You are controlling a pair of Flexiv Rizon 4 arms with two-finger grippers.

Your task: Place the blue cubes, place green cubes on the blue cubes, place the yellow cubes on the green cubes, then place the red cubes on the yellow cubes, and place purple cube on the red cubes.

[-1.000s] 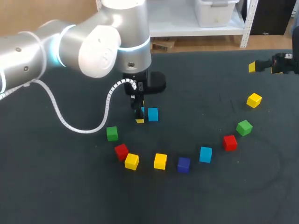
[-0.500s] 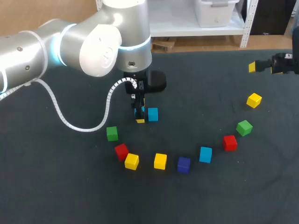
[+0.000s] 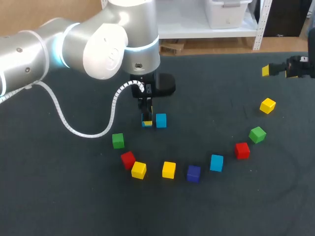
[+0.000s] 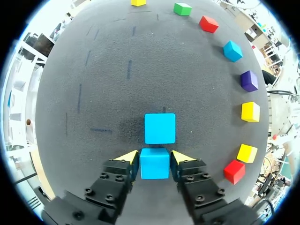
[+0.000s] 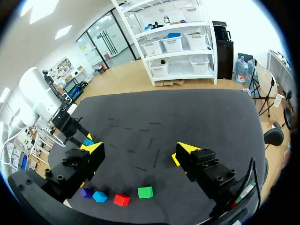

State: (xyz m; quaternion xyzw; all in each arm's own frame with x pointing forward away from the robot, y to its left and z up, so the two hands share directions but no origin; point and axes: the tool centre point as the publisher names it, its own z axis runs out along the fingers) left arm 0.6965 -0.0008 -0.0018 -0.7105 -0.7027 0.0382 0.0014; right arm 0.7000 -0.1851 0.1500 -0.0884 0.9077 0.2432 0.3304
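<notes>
Since half a second ago the left end effector [image 3: 146, 121] has come up a touch in the head view. The loose cubes on the counter [image 3: 74, 196] have not shifted.

Left fingers are clamped on the held blue cube [image 4: 154, 164], one yellow tip at each side. I cannot tell whether it is off the counter.

Landmark is the resting blue cube [image 4: 160, 128]. It sits just to the right of the held one, and I cannot tell whether the two touch.

Arc on my side of the landmark, running left to right:
- left green cube [image 3: 117, 140], nearest the landmark on its left
- left red cube [image 3: 128, 159], with the left yellow cube [image 3: 139, 170] just beside it
- middle yellow cube [image 3: 169, 169]
- purple cube [image 3: 193, 173]
- loose blue cube [image 3: 216, 162]
- right red cube [image 3: 241, 150]
- right green cube [image 3: 257, 133]
- far yellow cube [image 3: 267, 105], well right of the landmark

The right end effector [image 5: 139, 149] hangs well right of the landmark, beyond the far yellow cube, with its fingers apart.
</notes>
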